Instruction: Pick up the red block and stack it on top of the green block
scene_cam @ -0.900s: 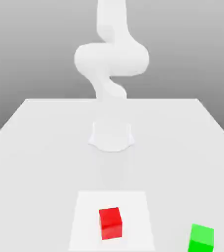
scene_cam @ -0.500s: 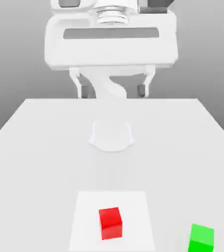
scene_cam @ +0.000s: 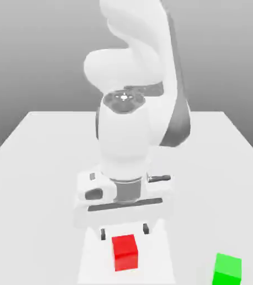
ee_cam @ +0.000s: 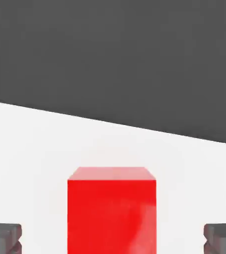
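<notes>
Right now the big white arm point(scene_cam: 129, 139) bends low over the white table point(scene_cam: 34, 167), and its gripper point(scene_cam: 124, 232) hangs just behind the red block point(scene_cam: 125, 251). The gripper is spread wide and holds nothing. In the exterior view I can see two small dark fingertips point(scene_cam: 102, 234), one on each side, poking out under the white hand, but most of each finger is hidden by the hand itself. The red block sits flat on a brighter white square point(scene_cam: 92, 261) on the table, near the front edge. From the hand view, the red block point(ee_cam: 112, 211) fills the middle and its lower part is cut off by the edge, so I cannot see where it meets the table. Two grey fingertips point(ee_cam: 3, 237) peek in at the corners, well apart from the block on both sides and not touching it. The green block point(scene_cam: 227, 269) sits toward the exterior view's right, well apart from the red one, and its bottom is cut off too. The arm hides the middle of the table behind it.
</notes>
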Controlling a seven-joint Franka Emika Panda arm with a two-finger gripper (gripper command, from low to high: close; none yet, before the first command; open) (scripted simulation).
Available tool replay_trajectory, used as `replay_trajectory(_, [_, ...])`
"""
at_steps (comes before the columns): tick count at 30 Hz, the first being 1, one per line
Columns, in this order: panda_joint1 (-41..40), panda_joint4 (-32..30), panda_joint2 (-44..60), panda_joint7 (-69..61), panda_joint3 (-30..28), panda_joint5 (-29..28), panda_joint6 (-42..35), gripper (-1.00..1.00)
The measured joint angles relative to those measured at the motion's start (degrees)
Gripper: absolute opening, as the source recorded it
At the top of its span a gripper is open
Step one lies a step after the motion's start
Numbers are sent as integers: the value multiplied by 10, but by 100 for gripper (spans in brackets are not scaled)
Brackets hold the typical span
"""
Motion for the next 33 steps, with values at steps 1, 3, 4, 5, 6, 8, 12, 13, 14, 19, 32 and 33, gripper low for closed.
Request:
replay_trajectory(1, [-4,3,21,-1,4,2,18,0])
replay_trajectory(3, [-5,5,32,-3,6,3,27,-100])
replay_trajectory(4, [-5,5,32,-2,6,3,27,-100])
replay_trajectory(5, [-5,5,32,-2,6,3,27,-100])
replay_trajectory(6, [-5,5,32,-2,6,3,27,-100])
replay_trajectory(8, [-6,5,38,-2,7,3,31,-100])
replay_trajectory(12, [-2,-4,-21,5,1,-7,-18,-100])
replay_trajectory(13, [-2,-7,-41,7,0,-10,-35,-100])
replay_trajectory(14, [-1,-9,-61,9,-1,-12,-52,-100])
replay_trajectory(19, [15,28,-66,-78,37,-28,-95,-100])
replay_trajectory(32, [79,148,-6,-332,145,-80,-159,-100])
replay_trajectory(33, [82,150,12,-331,143,-88,-145,-100])
